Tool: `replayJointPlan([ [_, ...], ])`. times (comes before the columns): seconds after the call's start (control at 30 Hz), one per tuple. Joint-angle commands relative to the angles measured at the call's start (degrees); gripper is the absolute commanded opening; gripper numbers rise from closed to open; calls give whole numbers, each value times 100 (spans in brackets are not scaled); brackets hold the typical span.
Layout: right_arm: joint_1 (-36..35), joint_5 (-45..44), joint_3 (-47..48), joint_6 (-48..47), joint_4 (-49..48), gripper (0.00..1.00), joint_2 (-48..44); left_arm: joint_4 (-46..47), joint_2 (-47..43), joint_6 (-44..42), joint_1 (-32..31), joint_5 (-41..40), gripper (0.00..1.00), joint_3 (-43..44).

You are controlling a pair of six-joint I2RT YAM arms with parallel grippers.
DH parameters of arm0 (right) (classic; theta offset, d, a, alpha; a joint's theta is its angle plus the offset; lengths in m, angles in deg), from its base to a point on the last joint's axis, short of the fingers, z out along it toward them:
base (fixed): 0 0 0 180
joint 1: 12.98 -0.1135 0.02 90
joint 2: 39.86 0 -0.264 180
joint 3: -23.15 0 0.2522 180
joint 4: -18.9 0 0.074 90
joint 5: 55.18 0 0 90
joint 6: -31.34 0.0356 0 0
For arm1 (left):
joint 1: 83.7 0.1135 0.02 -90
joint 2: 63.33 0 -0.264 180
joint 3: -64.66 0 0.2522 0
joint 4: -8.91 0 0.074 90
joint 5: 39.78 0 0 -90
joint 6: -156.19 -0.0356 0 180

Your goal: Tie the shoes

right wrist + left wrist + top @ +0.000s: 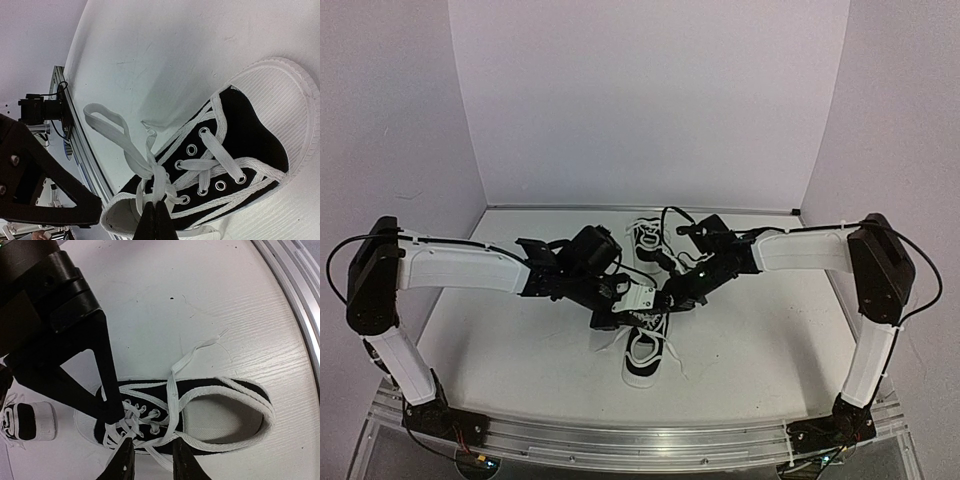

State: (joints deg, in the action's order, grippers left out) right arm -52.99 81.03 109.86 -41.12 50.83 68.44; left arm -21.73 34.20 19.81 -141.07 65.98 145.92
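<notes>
Two black shoes with white soles lie mid-table, the near shoe (642, 354) between the arms and the far shoe (648, 240) behind them. My right gripper (670, 297) (156, 216) is shut on a white lace at the near shoe's (240, 145) knot, where one loop (107, 125) stands out sideways. My left gripper (625, 300) (152, 459) hovers at the side of the same shoe (215, 412). Its jaws stand apart, and a loose lace strand (172, 390) runs over the shoe and down between them.
The white table (770, 340) ends at an aluminium rail (640, 435) by the arm bases. White walls close in the back and both sides. The far shoe's toe cap (30, 420) shows at the left of the left wrist view.
</notes>
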Motion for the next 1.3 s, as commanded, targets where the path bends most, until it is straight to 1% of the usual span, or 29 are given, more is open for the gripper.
replayJointPlan([
  [0.0, 37, 167, -51, 27, -187, 0, 89, -668, 247, -472, -39, -125, 26, 481],
  [0.33, 43, 250, -56, 34, -235, 0, 154, -634, 623, -579, -98, -119, 22, 695],
  [0.53, 44, 283, -79, 27, -252, 0, 165, -592, 735, -552, -128, -261, 20, 788],
  [0.67, 40, 287, -88, 20, -257, 0, 165, -745, 866, -545, -150, -404, 16, 928],
  [0.73, 49, 292, -88, 20, -261, 0, 161, -784, 889, -541, -151, -406, 13, 952],
  [0.87, 60, 292, -120, 20, -270, 0, 133, -862, 899, -535, -157, -374, 9, 978],
  [1.07, 106, 301, -132, 29, -288, 0, 112, -1074, 987, -536, -178, -462, 13, 1089],
  [1.1, 107, 301, -133, 29, -288, 0, 110, -1109, 1016, -526, -179, -492, 12, 1118],
  [1.23, 115, 319, -154, 28, -303, 0, 95, -1068, 994, -485, -186, -579, 1, 1114],
  [1.27, 116, 328, -162, 29, -310, 0, 95, -975, 945, -457, -187, -599, 0, 1054],
])
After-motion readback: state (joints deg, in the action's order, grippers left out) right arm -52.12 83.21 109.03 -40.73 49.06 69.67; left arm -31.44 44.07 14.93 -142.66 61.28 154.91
